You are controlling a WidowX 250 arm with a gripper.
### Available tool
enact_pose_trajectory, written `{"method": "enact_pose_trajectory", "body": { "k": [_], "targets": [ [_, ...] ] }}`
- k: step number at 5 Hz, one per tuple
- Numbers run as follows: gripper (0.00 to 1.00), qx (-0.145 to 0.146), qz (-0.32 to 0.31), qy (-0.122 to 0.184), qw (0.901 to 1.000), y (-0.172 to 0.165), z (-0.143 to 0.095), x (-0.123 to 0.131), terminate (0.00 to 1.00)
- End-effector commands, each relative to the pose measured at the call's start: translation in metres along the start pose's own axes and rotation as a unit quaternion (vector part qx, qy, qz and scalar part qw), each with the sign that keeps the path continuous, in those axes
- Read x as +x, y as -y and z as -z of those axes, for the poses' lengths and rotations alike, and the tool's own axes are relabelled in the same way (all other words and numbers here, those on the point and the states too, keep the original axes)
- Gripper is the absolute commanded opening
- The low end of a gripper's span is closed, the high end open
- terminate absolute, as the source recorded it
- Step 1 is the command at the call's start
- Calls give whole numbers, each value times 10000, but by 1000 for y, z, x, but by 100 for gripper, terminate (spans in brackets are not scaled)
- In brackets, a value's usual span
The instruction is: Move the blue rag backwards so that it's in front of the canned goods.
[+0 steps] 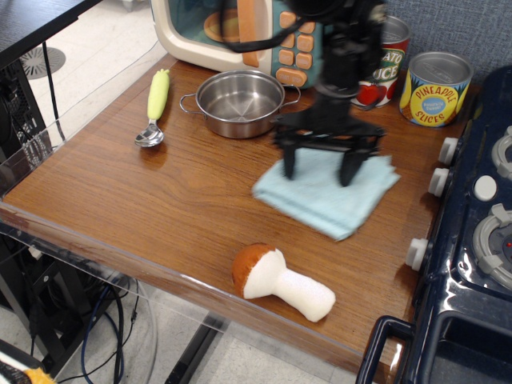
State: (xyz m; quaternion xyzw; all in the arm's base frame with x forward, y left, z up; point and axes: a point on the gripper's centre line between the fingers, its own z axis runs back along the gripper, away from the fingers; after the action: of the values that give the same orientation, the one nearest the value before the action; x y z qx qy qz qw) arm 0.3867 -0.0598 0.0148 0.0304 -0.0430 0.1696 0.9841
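From the spoon (153,112) by the worktop's left edge and the pot (239,102) near the back, I see the gripper (318,166), fingers spread wide, pressing the blue rag (326,194) toward the right edge, just before the tins (436,89) in the back right corner.

The arm hides most of the tomato sauce can (387,60) (only its right part shows); the gripper (318,164) is motion-blurred, its fingertip contact unclear.
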Motion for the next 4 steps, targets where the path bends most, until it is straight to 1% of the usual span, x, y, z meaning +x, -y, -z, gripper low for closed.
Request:
{"method": "enact_pose_trajectory", "body": {
  "k": [1, 2, 3, 4],
  "targets": [
    [100, -272, 86, 380, 9989, 36, -18, 29, 0],
    [100, -319, 167, 473, 9982, 37, -18, 36, 0],
    [100, -351, 262, 604, 9972, 43, -27, 42, 0],
    [100, -389, 247, 644, 9969, 44, -32, 42, 0]
  ]
}}
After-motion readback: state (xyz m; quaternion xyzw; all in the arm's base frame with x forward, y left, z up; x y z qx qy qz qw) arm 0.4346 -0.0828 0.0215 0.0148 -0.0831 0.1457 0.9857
